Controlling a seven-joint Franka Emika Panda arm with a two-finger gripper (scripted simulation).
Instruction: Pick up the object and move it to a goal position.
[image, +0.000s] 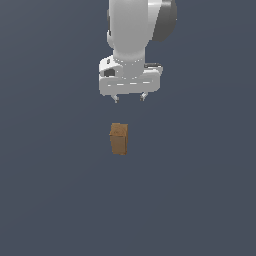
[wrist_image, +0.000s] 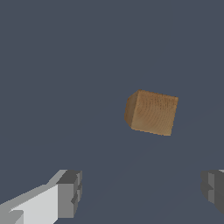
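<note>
**Claw spread wide above the brown block**

The white claw (image: 129, 98) hangs from the white arm (image: 135, 30) with its two short fingertips (image: 116, 99) pointing down and set well apart, gripping nothing. The object (image: 119, 138), a small brown cardboard-coloured block that is taller than wide, stands upright below the claw, apart from it and narrower than the span between the fingers. A plain dark grey-blue surface (image: 50, 190) fills the scene around it. In the wrist view the claw (wrist_image: 142, 194) shows its grey pads (wrist_image: 70, 192) far apart at either side, and the object (wrist_image: 152, 112) sits beyond them, with clear space between it and both pads, touching neither.
</note>
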